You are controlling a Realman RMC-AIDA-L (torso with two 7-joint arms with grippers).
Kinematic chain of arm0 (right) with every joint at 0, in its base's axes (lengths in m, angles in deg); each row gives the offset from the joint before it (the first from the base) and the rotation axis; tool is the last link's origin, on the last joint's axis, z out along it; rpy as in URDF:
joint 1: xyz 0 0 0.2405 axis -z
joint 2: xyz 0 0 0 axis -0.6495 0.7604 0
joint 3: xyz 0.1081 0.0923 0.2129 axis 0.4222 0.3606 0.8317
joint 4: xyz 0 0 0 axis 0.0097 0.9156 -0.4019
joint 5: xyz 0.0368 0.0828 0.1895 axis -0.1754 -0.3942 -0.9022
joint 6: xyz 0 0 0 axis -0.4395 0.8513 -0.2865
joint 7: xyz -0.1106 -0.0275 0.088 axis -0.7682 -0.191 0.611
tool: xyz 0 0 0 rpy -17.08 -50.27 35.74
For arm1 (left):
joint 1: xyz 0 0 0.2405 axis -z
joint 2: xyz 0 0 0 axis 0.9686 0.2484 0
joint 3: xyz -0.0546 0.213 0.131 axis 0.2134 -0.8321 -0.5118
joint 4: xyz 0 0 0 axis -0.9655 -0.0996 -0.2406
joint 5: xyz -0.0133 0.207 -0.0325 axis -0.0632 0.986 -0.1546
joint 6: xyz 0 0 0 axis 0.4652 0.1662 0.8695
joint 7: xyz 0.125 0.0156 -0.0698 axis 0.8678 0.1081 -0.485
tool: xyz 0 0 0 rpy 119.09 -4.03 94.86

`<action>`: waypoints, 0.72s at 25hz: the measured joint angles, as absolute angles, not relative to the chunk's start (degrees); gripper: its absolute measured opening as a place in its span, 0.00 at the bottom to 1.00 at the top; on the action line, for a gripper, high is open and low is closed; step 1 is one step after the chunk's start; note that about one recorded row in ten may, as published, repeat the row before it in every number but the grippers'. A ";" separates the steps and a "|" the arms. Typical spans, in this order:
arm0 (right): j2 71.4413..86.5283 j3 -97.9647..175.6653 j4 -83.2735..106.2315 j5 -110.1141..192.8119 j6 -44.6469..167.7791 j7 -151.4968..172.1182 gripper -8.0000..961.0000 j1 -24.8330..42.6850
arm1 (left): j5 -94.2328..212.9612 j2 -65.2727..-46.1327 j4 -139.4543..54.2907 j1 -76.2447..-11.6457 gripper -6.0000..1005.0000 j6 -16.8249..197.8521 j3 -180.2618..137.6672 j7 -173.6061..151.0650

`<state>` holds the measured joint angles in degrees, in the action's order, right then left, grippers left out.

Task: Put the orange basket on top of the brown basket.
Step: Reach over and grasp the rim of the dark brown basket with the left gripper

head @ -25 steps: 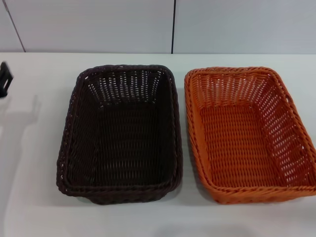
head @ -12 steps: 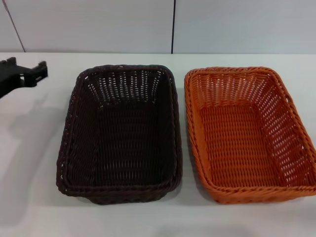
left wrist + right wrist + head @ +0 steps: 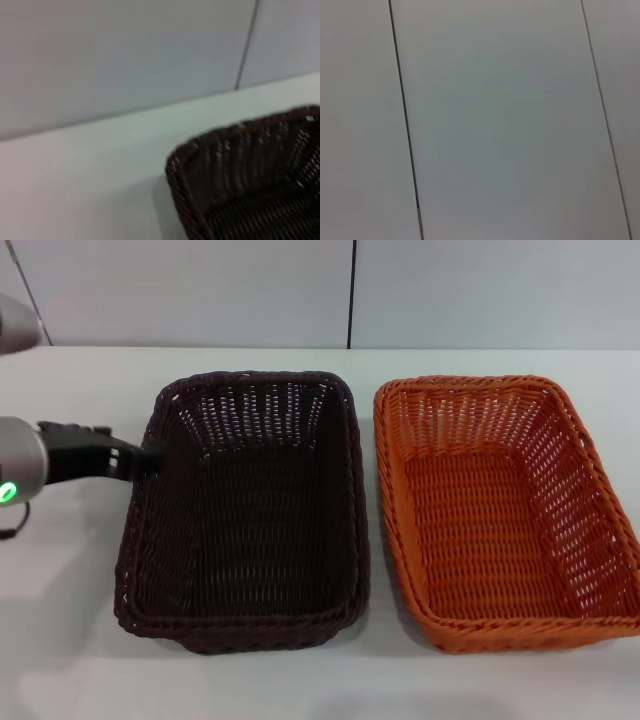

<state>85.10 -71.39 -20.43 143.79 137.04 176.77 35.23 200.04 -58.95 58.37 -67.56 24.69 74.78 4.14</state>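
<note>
The brown basket (image 3: 245, 515) stands on the white table, left of centre in the head view. The orange basket (image 3: 495, 515) stands right beside it on the right, with a narrow gap between their rims. Both are upright and empty. My left gripper (image 3: 138, 462) reaches in from the left and is at the brown basket's left rim, near its far corner. The left wrist view shows a corner of the brown basket (image 3: 250, 170) close by. My right gripper is out of view; the right wrist view shows only wall panels.
The white table (image 3: 60, 590) runs back to a grey panelled wall (image 3: 200, 290). My left arm's silver wrist (image 3: 15, 475) with a green light hangs over the table's left side.
My left arm has swung in from the far left edge, down and to the right, up to the brown basket's left rim. The baskets have not moved.
</note>
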 joint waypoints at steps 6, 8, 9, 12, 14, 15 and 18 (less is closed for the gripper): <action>85.10 -71.52 -20.14 143.79 137.05 176.77 0.87 35.38 | 200.42 -58.98 56.44 -66.80 0.70 24.24 73.67 3.76; 85.10 -71.50 -20.02 143.79 137.06 176.77 0.87 35.45 | 200.52 -58.99 55.70 -66.49 0.70 24.18 73.61 3.69; 85.10 -71.50 -20.02 143.79 137.06 176.77 0.87 35.45 | 200.66 -58.99 55.16 -66.30 0.70 24.17 73.61 3.66; 85.10 -71.48 -19.96 143.79 137.06 176.77 0.87 35.49 | 201.45 -59.00 53.65 -65.62 0.70 24.14 73.63 3.36; 85.10 -71.47 -19.92 143.79 137.06 176.77 0.87 35.53 | 201.95 -59.00 52.59 -65.06 0.70 24.01 73.64 2.99; 85.10 -71.47 -19.92 143.79 137.06 176.77 0.87 35.53 | 202.13 -59.00 51.89 -64.69 0.70 23.86 73.65 2.84; 85.13 -71.55 -19.92 143.80 137.08 176.77 0.87 35.62 | 202.16 -59.09 50.85 -64.12 0.70 23.75 72.74 2.80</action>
<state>85.13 -71.55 -19.92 143.80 137.08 176.77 35.62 202.16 -59.09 50.85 -64.12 23.75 72.74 2.80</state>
